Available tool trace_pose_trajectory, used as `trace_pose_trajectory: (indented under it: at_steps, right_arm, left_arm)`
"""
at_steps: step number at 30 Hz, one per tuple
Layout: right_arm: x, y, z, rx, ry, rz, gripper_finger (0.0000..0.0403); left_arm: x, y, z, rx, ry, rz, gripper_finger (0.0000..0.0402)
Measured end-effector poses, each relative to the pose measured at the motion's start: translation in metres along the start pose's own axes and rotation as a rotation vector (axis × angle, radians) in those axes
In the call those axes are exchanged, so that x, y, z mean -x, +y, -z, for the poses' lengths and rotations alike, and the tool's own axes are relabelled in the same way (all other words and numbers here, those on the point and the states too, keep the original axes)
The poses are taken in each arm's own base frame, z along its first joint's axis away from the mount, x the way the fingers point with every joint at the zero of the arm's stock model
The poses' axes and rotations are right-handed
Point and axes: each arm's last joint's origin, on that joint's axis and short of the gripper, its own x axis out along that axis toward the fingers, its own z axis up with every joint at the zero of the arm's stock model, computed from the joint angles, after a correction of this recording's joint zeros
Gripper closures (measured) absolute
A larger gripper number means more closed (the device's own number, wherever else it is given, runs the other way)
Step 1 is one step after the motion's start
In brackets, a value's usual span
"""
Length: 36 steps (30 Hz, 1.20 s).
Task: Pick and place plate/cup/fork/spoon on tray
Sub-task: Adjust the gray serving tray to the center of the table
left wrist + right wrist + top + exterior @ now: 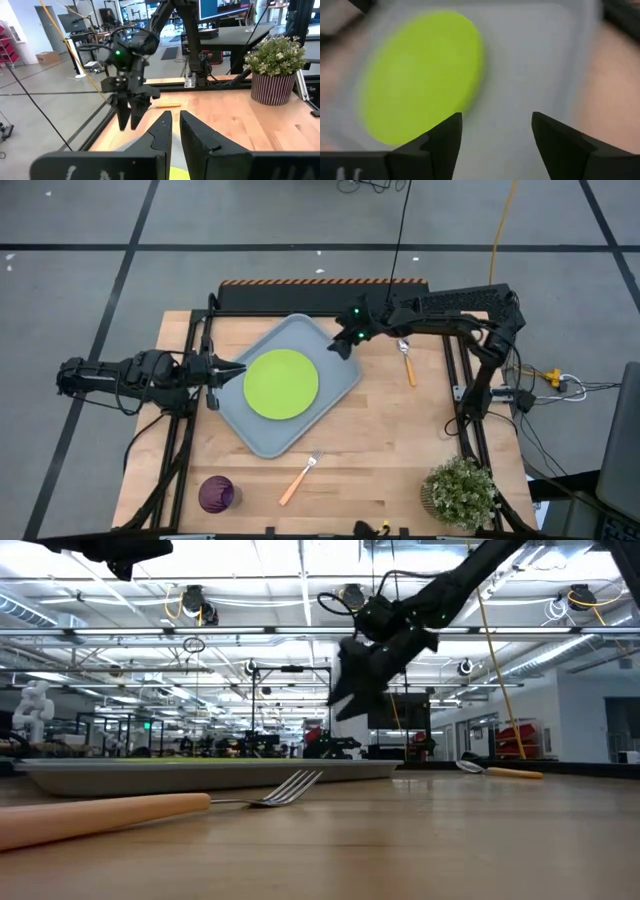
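I judge the plate step done: the plate (pixel 281 384) lies flat in the tray (pixel 245 434), centre of frame, alone there. My right hand (pixel 343 346) hovers over the tray's upper right corner, fingers wide apart, empty. My left hand (pixel 228 370) sits at the tray's left rim, fingers nearly together; holding nothing that I can see.

Next, I judge: the spoon (pixel 406 361), on the counter right of the tray. The fork (pixel 299 478) and cup (pixel 216 494) wait at lower centre and lower left.

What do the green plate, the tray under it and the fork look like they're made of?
The plate looks like matte plastic: flat, even lime colour with no glare. The tray looks like moulded plastic too, pale grey-blue with rounded corners and a raised rim. The fork seems to have a shiny metal head and a smooth orange handle, probably plastic, though that is hard to confirm.
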Motion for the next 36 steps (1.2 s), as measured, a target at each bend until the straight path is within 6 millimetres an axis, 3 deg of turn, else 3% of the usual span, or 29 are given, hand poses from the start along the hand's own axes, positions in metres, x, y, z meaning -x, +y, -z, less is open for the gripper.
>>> trace_pose_trajectory:
  at_steps: [3, 7, 23, 36]
  right_arm:
    - [0.004, -0.002, 0.011, 0.100, 0.113, 0.130, 0.0181]
    - [-0.001, 0.002, 0.024, 0.088, 0.230, 0.146, 0.0191]
    - [-0.034, -0.015, 0.049, 0.064, 0.380, 0.230, 0.0200]
    - [-0.026, 0.003, 0.068, 0.006, 0.596, 0.259, 0.0200]
  left_arm:
    - [0.000, 0.000, 0.000, -0.003, 0.002, 0.000, 0.0360]
    - [0.000, 0.000, 0.000, -0.007, 0.001, 0.000, 0.0360]
    - [0.000, 0.000, 0.002, -0.090, 0.020, 0.002, 0.0360]
    - [0.000, 0.000, 0.002, -0.090, 0.020, 0.002, 0.0360]
